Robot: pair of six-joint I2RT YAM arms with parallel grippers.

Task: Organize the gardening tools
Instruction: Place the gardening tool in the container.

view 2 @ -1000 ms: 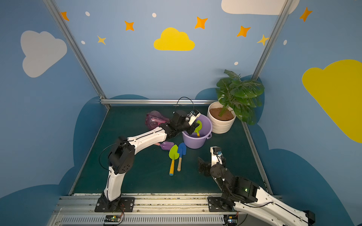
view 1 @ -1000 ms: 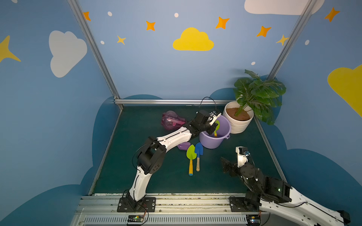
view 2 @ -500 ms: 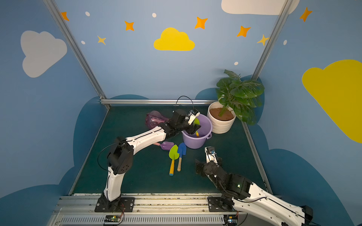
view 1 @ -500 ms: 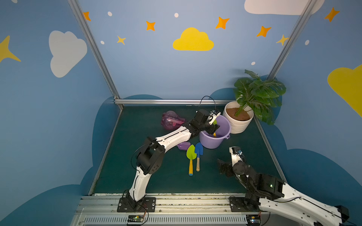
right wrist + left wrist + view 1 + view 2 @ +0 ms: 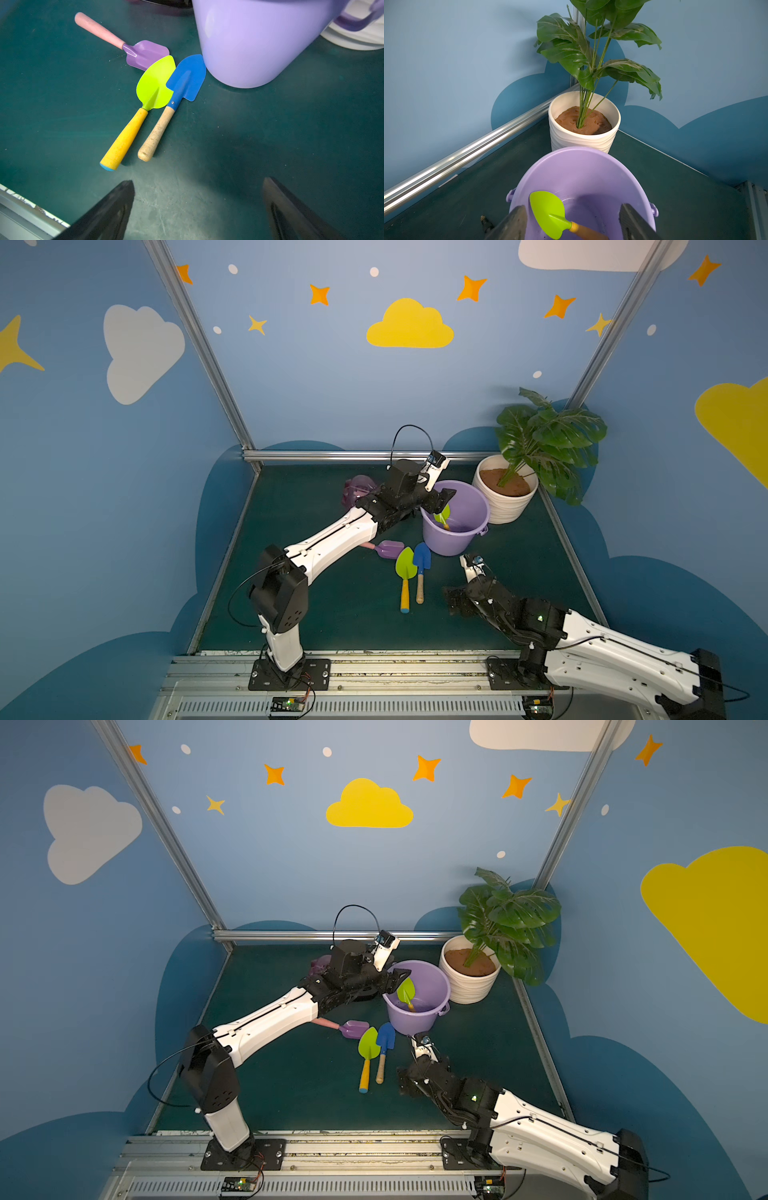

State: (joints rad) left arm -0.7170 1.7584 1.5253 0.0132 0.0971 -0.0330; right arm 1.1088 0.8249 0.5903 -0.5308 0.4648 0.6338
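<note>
Since a second ago the lime-green shovel (image 5: 548, 214) has left the left hand (image 5: 572, 207) and now lies inside the lilac bucket (image 5: 571, 162), blade up against the inner wall and handle down toward the floor of the bucket, as both top views show (image 5: 442, 514) (image 5: 406, 990). That left hand hovers over the bucket's rim with its jaws spread well apart and nothing between them. Meanwhile the right hand (image 5: 198, 180) has moved left across the worktop (image 5: 332, 614); its jaws stand wide open and empty above bare surface on the bucket's robot-facing side. Three tools lie flat to the left of that hand: a blue shovel (image 5: 187, 79) with its blade tip against the foot of the bucket, a second lime-green shovel (image 5: 155, 85) touching the blue one on the side away from the bucket, and a purple shovel (image 5: 145, 53) a little further from the bucket, its blade meeting the green tip. A pink spray bottle (image 5: 357, 489) sits to the left of the bucket, partly hidden by the left arm. A white plant pot (image 5: 505, 506) stands just beside the bucket on its far right.
</note>
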